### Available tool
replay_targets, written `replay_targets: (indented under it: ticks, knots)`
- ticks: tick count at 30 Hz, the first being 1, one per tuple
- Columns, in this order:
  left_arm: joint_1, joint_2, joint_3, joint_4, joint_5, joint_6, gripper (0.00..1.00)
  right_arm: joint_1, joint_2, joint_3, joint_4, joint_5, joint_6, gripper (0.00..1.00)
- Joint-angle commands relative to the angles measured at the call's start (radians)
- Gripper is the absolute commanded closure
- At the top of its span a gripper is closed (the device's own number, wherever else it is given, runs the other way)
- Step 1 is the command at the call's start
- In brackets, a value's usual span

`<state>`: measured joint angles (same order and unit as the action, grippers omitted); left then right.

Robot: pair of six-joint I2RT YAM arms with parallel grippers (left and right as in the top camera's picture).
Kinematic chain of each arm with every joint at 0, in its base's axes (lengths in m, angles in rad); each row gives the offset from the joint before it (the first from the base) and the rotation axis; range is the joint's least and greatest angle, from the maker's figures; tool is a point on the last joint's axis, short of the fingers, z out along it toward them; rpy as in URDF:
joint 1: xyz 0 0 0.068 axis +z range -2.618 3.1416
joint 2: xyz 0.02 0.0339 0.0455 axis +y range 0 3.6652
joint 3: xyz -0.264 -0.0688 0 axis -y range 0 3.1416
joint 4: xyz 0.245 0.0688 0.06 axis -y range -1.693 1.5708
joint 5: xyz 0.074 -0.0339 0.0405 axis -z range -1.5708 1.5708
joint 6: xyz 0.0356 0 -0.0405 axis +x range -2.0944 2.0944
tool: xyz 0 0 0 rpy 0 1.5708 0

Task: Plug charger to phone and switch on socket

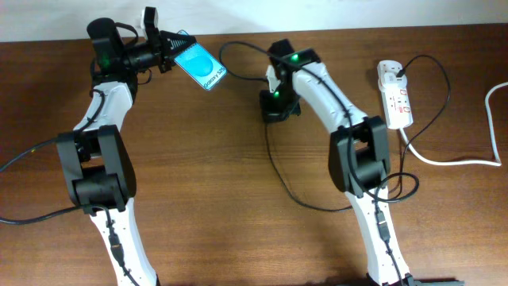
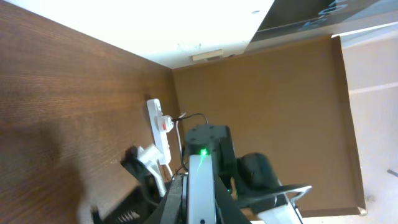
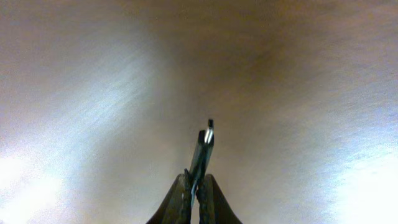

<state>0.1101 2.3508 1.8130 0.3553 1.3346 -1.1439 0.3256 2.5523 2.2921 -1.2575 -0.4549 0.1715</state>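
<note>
The left gripper (image 1: 169, 49) pinches one end of the phone (image 1: 202, 67) at the worktop's (image 1: 238, 183) far left, while the right gripper (image 3: 196, 182), hidden beneath its arm overhead, clamps the blurred charger (image 3: 204, 142) tip, the socket (image 1: 395, 94) lying far right.

Overhead down on table (image 1: 238, 238); left wrist sideways, sharing its socket (image 1: 394, 95); right wrist close, perhaps downward.

I see left arm (image 1: 101, 111) white links, black joints, green LED (image 1: 103, 57) | right arm (image 1: 321, 84) same, two green LEDs (image 1: 295, 57) | black cables (image 1: 113, 237) along bases | right gripper (image 3: 196, 182) dark tapered fingers (image 3: 179, 202)
</note>
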Motion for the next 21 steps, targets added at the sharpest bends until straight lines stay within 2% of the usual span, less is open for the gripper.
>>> replay_targets:
  ticks: [1, 3, 5, 11, 16, 21]
  knots:
    - [-0.010, 0.002, 0.013, -0.003, 0.022, 0.008, 1.00, -0.070, -0.062, 0.111, -0.164, -0.473, -0.380, 0.96]
    - [-0.010, 0.002, 0.013, -0.002, 0.051, 0.005, 1.00, -0.107, -0.085, 0.147, -0.342, -0.611, -0.564, 0.96]
    - [-0.010, 0.002, 0.013, -0.002, 0.096, -0.015, 1.00, -0.124, -0.097, 0.146, -0.442, -0.684, -0.676, 0.96]
    - [-0.010, 0.002, 0.013, -0.002, 0.232, -0.021, 1.00, -0.062, -0.099, 0.146, -0.441, -0.712, -0.687, 0.96]
    - [-0.011, 0.002, 0.013, -0.002, 0.238, -0.022, 1.00, -0.024, -0.147, 0.146, -0.441, -0.699, -0.631, 0.96]
    - [-0.011, 0.002, 0.013, -0.002, 0.238, -0.021, 1.00, -0.045, -0.208, 0.143, -0.441, -0.421, -0.579, 0.96]
